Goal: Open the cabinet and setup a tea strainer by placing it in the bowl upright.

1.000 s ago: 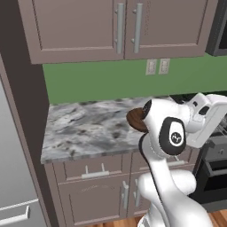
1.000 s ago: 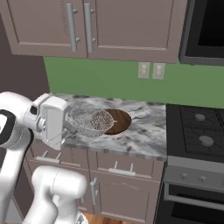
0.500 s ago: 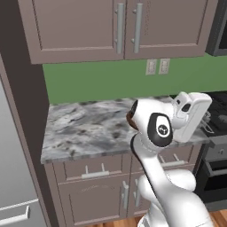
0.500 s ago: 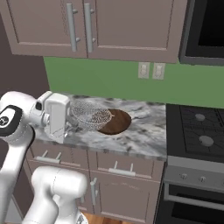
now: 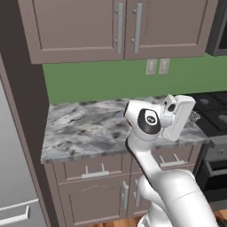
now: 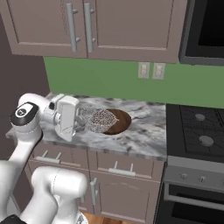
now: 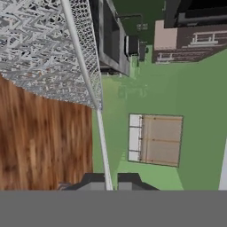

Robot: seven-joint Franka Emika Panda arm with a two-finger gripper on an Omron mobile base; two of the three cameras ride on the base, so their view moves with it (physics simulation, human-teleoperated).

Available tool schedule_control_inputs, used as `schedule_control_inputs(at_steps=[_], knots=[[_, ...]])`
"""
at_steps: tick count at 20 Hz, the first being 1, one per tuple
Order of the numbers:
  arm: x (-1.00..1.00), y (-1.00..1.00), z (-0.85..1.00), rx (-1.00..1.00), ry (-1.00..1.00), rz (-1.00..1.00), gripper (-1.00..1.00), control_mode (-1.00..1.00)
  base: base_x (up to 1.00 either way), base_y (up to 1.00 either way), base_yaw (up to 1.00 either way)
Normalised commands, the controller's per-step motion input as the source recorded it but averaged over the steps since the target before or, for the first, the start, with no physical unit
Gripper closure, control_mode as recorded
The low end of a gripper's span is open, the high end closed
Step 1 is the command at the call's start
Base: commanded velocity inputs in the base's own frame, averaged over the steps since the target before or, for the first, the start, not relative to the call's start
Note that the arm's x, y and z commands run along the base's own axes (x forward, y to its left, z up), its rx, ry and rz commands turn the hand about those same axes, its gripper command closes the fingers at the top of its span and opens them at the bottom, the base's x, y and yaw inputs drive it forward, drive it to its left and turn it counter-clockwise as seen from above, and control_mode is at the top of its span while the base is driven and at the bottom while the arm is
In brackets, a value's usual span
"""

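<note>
The bench [image 6: 144,135], a grey marbled slab, ran under the paired-door wall cabinets [image 6: 92,26] and ended against the stove [image 6: 197,135] on its right. On it, near the back, sat the dark brown wooden bowl [image 6: 120,121], well short of the stove.

My gripper [image 7: 106,179] was closed on the thin wire handle of the tea strainer [image 6: 99,119]. In the hand view my two finger tips [image 7: 92,181] met around that wire, which ran straight away from me to the mesh basket. From the right base view, the strainer's long axis lay roughly level, pointing from my hand toward the stove, with the basket held over the near left rim of the bowl. Whether the mesh touched the wood I could not tell. From the left base view, only a bit of mesh [image 5: 193,118] showed past my hand.

I could read no writing or brand anywhere.
</note>
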Motion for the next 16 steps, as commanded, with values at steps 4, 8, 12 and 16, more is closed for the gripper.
schedule_control_inputs(at_steps=[4, 8, 12, 16], knots=[[0.50, 0.08, -0.14, 0.00, 0.00, -0.08, 1.00, -1.00, 0.00, 0.00, 0.00], [0.38, 0.11, -0.02, 0.00, -0.02, -0.03, 1.00, -1.00, 0.00, 0.00, 0.00], [0.20, 0.00, 0.00, 0.00, -0.08, 0.00, 1.00, -1.00, 0.00, 0.00, 0.00], [0.23, 0.06, 0.00, 0.00, -0.03, 0.00, 1.00, -1.00, 0.00, 0.00, 0.00]])
